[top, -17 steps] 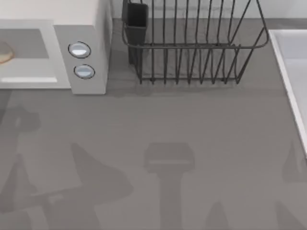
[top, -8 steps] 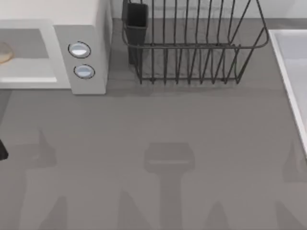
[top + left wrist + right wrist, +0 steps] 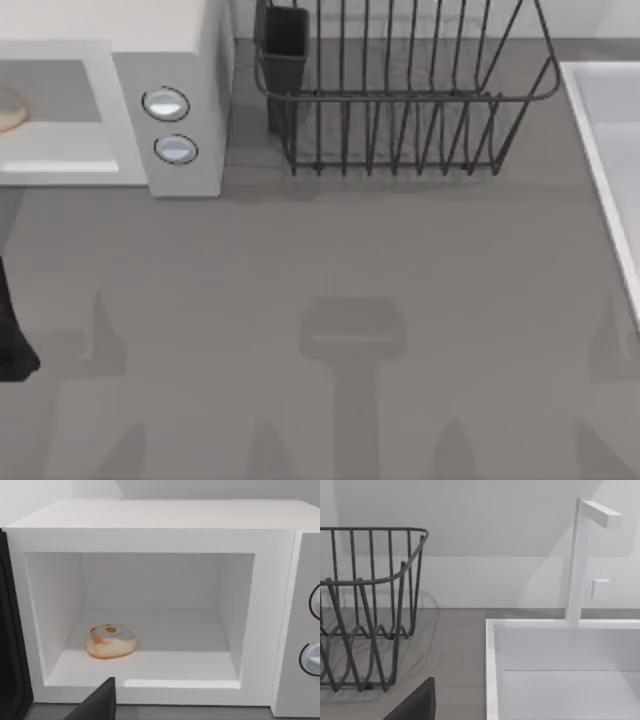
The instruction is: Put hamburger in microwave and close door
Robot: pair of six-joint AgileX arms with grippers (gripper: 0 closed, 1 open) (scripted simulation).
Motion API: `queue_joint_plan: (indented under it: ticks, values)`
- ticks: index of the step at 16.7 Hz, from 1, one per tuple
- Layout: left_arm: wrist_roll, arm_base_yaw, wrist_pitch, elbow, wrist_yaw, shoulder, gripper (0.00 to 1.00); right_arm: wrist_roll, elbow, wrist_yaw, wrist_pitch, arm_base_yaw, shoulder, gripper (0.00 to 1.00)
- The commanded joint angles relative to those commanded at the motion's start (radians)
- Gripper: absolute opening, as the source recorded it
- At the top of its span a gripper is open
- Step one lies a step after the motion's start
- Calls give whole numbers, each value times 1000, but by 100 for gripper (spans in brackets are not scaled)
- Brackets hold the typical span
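Observation:
The off-white microwave [image 3: 180,90] stands at the table's back left, with two round knobs on its side panel. Its cavity is uncovered. The hamburger [image 3: 111,641] lies on the cavity floor, and its tan edge [image 3: 8,108] shows in the top view. The door [image 3: 10,630] is swung open, seen as a dark panel beside the cavity. A dark part of my left gripper [image 3: 97,707] is in front of the microwave, apart from the hamburger. A dark piece of my left arm [image 3: 10,335] sits at the table's left edge. My right gripper [image 3: 415,705] faces the sink and rack.
A dark wire dish rack [image 3: 400,100] with a black cup [image 3: 284,40] stands at the back centre, right of the microwave. A white sink [image 3: 610,150] with a faucet [image 3: 580,560] runs along the right side. Grey tabletop [image 3: 330,260] stretches in front.
A dark piece of my left arm has come into the top view at the left edge and grown larger. The arm shadows on the table have shifted. The hamburger and microwave have not moved.

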Motion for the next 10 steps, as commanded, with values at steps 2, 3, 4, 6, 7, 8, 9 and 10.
queue_joint_plan:
  ticks: [2, 3, 4, 6, 7, 8, 9, 10]
  values:
    - [0, 0, 0, 0, 0, 0, 100, 0, 0, 0, 0, 0, 0, 100]
    - [0, 0, 0, 0, 0, 0, 100, 0, 0, 0, 0, 0, 0, 100]
    - [0, 0, 0, 0, 0, 0, 92, 0, 0, 0, 0, 0, 0, 100]
    - [0, 0, 0, 0, 0, 0, 77, 0, 0, 0, 0, 0, 0, 100]
    - [0, 0, 0, 0, 0, 0, 70, 0, 0, 0, 0, 0, 0, 100]
    - [0, 0, 0, 0, 0, 0, 62, 0, 0, 0, 0, 0, 0, 100]
    - [0, 0, 0, 0, 0, 0, 55, 0, 0, 0, 0, 0, 0, 100]
    - [0, 0, 0, 0, 0, 0, 47, 0, 0, 0, 0, 0, 0, 100]
